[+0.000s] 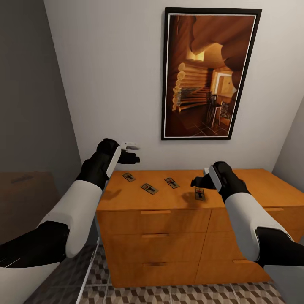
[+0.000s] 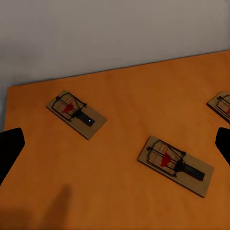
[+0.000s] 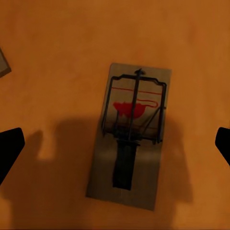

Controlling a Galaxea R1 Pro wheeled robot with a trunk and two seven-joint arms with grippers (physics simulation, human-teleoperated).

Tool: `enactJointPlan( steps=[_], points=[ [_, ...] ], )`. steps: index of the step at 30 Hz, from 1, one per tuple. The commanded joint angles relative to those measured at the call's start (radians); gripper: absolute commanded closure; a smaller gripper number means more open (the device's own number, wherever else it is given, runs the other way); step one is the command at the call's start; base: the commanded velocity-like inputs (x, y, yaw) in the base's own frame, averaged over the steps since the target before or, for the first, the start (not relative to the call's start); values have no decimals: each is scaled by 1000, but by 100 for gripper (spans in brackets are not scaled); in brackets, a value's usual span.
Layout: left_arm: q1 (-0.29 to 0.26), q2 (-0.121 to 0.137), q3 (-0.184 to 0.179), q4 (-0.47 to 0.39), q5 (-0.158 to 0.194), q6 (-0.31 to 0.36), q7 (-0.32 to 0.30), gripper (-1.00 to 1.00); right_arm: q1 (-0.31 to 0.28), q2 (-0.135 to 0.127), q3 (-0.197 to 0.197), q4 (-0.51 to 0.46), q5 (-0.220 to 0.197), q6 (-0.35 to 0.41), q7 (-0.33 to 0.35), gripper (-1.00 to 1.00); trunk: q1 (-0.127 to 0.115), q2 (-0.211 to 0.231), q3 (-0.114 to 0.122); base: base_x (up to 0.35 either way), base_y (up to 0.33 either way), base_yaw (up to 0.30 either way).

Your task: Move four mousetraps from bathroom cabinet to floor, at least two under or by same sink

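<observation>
Orange-brown cabinet top, four mousetraps flat on it — both grippers wide open, empty, right gripper above one.

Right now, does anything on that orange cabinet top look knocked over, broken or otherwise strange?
Nothing looks damaged or tipped. Four mousetraps lie flat on the orange-brown cabinet top, scattered at different angles rather than lined up: one far left, two in the middle, and one below the right gripper. Both grippers hover open, holding nothing.
</observation>
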Motion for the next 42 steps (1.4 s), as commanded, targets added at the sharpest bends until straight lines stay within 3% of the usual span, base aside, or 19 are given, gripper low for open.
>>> enactJointPlan(
  steps=[1, 13, 42],
  points=[
    [-1, 0, -1, -1, 0, 4, -2, -100, -1, 0, -4, 5, 0, 4, -2, -100, 0, -1, -1, 0, 0, 0],
    [-1, 0, -1, -1, 0, 4, -2, -100, -1, -2, -10, 85, -1, 4, -2, -100, 0, -1, -1, 0, 0, 0],
    [-1, -1, -1, -1, 1, 4, -2, -100, -1, -2, -10, 101, 0, 4, -2, -100, 0, -1, -1, 0, 0, 0]
  ],
)
